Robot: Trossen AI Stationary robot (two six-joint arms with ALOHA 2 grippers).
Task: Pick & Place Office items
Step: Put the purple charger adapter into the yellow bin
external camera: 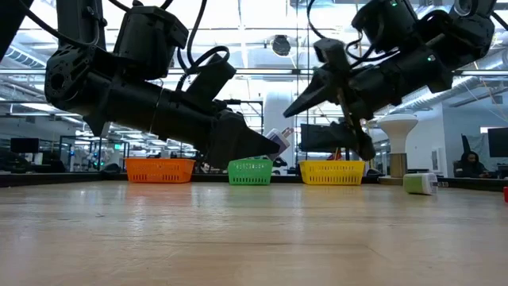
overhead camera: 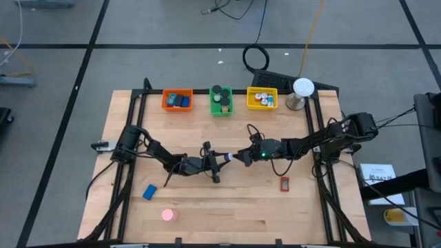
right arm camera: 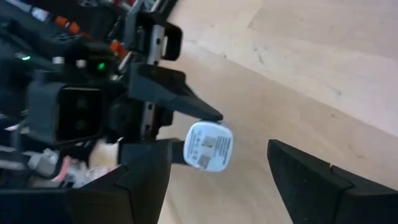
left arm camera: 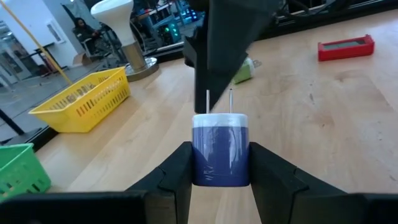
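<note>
Left pincer clamped — right pincer agape

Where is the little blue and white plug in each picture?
High: plug mid-table, in the left tool.
Low: centre, at the left arm's tip.
Left wrist: centre, between its fingers.
Right wrist: centre.
Shared landmark: yellow bin, seen in high, low and left wrist.
</note>
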